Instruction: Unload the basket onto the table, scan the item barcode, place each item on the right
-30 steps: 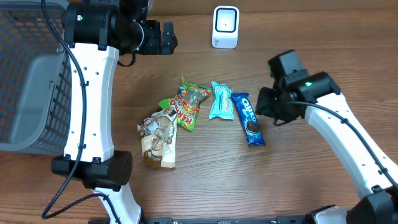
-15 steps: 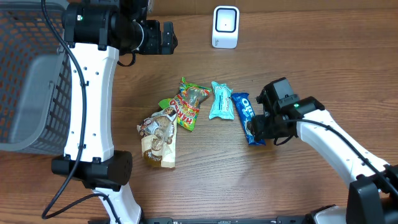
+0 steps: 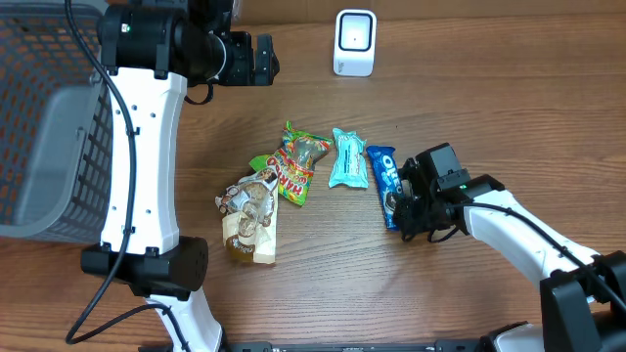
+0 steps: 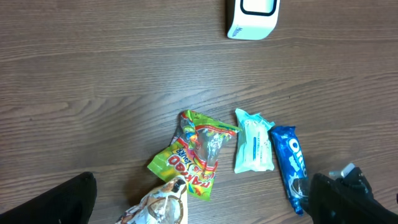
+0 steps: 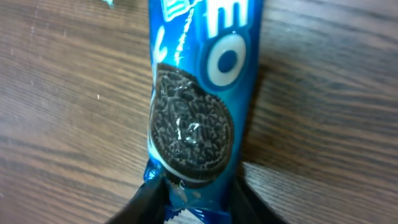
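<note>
A blue Oreo packet (image 3: 387, 173) lies flat on the wooden table, right of the other snacks; it also shows in the left wrist view (image 4: 290, 158). My right gripper (image 3: 401, 208) is down at its near end. In the right wrist view the two dark fingers press both sides of the Oreo packet (image 5: 205, 81), so the right gripper (image 5: 198, 194) is shut on it. A white barcode scanner (image 3: 354, 42) stands at the table's back edge. My left gripper (image 3: 260, 59) hangs high at the back left, and in its own view the left gripper (image 4: 205, 199) is wide open with nothing held.
A teal packet (image 3: 347, 158), a green-and-red mango sweets bag (image 3: 296, 163) and a brown-and-white bag (image 3: 251, 217) lie left of the Oreo packet. A grey mesh basket (image 3: 49, 147) fills the left edge. The left arm's white column stands beside the basket.
My right gripper has come down and to the left onto the near end of the Oreo packet, and its jaws have closed in on the packet. The left arm has not moved.
</note>
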Motion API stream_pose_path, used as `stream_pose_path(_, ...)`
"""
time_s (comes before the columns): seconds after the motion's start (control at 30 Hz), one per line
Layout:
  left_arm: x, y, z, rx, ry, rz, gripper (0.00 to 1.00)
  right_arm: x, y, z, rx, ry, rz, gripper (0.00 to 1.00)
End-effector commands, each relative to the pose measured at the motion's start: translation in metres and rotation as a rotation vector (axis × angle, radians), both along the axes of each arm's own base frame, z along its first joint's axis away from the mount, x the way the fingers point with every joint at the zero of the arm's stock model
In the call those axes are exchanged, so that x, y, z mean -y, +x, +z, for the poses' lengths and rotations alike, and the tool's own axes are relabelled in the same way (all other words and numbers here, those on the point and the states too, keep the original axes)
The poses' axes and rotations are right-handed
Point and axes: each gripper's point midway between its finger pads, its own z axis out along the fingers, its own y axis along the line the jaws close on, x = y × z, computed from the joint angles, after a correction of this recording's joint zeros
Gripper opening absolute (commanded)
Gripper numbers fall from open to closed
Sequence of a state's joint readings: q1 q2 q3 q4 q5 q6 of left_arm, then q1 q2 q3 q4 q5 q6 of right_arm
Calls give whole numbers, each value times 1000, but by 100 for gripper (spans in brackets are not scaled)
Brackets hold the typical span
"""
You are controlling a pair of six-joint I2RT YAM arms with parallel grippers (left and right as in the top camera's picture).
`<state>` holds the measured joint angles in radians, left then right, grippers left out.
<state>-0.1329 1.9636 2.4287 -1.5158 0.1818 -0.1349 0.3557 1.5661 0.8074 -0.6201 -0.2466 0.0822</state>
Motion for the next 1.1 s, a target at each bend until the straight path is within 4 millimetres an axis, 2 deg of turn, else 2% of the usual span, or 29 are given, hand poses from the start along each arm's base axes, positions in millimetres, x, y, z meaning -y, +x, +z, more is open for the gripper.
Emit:
stream_pose_path(0.0,-2,-1,6,21,9,-1,100,-2,-1,-1,-14,15,-38,9)
stream_pose_path(0.03,-2,-1,6,21,9,-1,100,-2,0,-1,-13,16,-45,4)
stream_pose_path(0.17,-2,-1,6,21,9,-1,100,-4,0,0,-44,38,-132,4)
stream_pose_path(0.23,-2,-1,6,21,9,-1,100,-17,-4,7,-84,124,-120,4)
stream_pose_path(0.3,-2,-1,6,21,9,-1,100,-37,-7,25,-133,274,-88,4)
stream_pose_path(0.37,-2,-1,6,21,9,-1,100,-60,-8,55,-181,483,-42,4)
stream_pose_path(0.47,-2,-1,6,21,9,-1,100,-80,-5,110,-209,814,54,4)
stream_pose_path(0.53,-2,-1,6,21,9,-1,100,-82,-6,153,-203,1047,157,4)
stream_pose_path(0.63,-2,-1,6,21,9,-1,100,-73,-5,192,-257,1230,221,4)
stream_pose_path(0.9,-2,-1,6,21,9,-1,100,-73,12,212,-422,1218,102,4)
stream_pose_path(1.07,-2,-1,6,21,9,-1,100,-75,22,246,-453,1206,81,3)
